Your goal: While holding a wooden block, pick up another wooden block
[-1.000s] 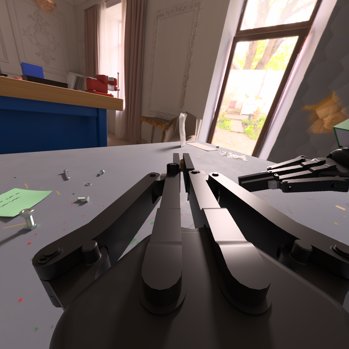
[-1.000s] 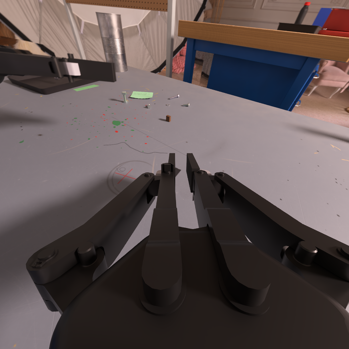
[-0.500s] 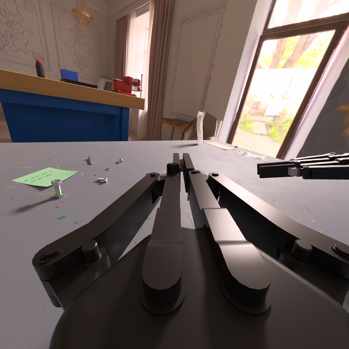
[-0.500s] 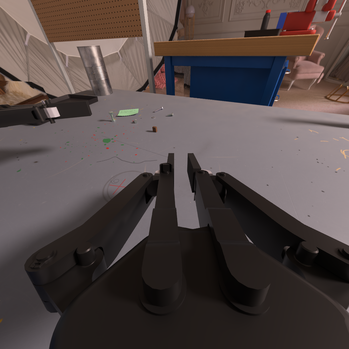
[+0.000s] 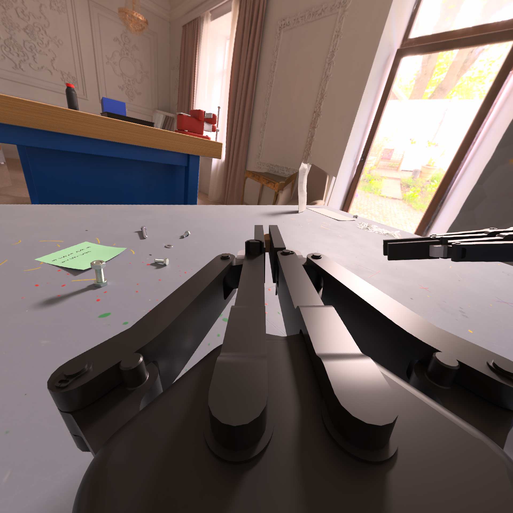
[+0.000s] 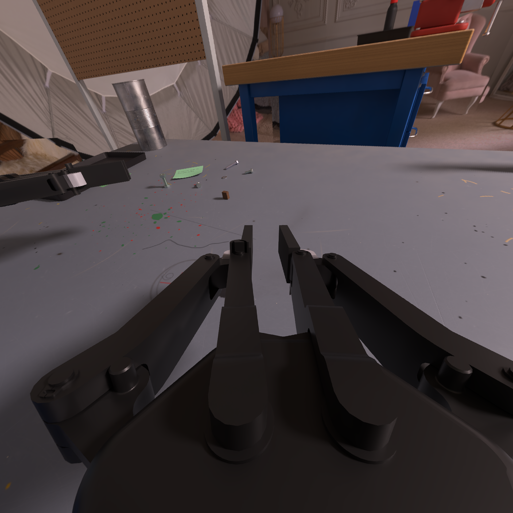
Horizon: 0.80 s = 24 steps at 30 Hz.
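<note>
My left gripper (image 5: 266, 236) is shut on a small brown wooden block (image 5: 267, 241), of which only a sliver shows between the fingertips, held above the grey table (image 5: 194, 222). A second small wooden block (image 6: 225, 195) lies on the table ahead of my right gripper (image 6: 265, 233) and a little left of its line. The right gripper's jaws are narrowly parted and empty, well short of that block. The right gripper also shows at the right edge of the left wrist view (image 5: 385, 251). The left gripper shows at the left of the right wrist view (image 6: 126, 172).
A green note (image 5: 80, 255), an upright bolt (image 5: 99, 273) and several loose screws lie left of the table block. A metal can (image 6: 140, 113) and a black tray (image 6: 125, 156) stand at the far left. A blue workbench (image 6: 333, 111) stands beyond the table edge.
The left gripper has swung left with its block, so the note and bolt sit nearer its middle. The right gripper has levelled towards the table block, and its jaws have parted slightly.
</note>
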Available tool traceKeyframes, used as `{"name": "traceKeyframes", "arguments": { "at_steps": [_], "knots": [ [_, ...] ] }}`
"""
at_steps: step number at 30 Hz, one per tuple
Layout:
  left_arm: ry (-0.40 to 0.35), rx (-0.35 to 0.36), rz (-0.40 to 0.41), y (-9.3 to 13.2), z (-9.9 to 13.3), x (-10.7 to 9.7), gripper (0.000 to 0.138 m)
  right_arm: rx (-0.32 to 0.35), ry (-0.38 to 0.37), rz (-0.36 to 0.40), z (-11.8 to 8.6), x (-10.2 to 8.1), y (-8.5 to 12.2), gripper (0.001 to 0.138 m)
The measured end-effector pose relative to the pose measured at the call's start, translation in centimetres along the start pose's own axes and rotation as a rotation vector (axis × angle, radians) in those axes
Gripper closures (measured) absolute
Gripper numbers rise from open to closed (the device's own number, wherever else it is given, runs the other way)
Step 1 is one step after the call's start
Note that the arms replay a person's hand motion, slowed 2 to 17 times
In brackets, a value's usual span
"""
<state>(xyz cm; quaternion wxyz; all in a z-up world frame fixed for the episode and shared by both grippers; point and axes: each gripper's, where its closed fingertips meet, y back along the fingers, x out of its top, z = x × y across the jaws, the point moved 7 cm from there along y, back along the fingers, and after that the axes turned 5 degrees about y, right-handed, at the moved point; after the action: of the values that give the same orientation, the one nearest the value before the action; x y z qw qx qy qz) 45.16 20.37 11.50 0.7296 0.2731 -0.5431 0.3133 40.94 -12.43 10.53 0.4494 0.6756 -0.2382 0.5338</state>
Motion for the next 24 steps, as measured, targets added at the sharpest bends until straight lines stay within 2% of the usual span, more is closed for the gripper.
{"name": "traceKeyframes", "arguments": {
  "at_steps": [5, 9, 13, 19, 24],
  "knots": [
    [0.008, 0.004, 0.007, 0.0, -0.4, 0.2, 0.133, 0.032, 0.009, -0.039, -0.2, 0.1, -0.8, 0.106],
    [0.016, 0.002, 0.008, 0.0, -0.5, 0.2, 0.133, 0.062, 0.044, -0.077, -0.6, 0.1, -1.6, 0.105],
    [0.022, 0.004, 0.013, 0.1, -0.7, 0.2, 0.133, 0.073, 0.098, -0.09, -0.9, 0.7, -2.6, 0.104],
    [0.028, -0.007, 0.025, 0.1, -0.7, 0.2, 0.133, 0.134, 0.184, -0.127, -1.7, 1.7, -4.3, 0.101],
    [0.028, -0.021, 0.027, 0.2, -0.7, 0.2, 0.133, 0.169, 0.288, -0.173, -2.0, 2.9, -6.4, 0.098]
  ]
}}
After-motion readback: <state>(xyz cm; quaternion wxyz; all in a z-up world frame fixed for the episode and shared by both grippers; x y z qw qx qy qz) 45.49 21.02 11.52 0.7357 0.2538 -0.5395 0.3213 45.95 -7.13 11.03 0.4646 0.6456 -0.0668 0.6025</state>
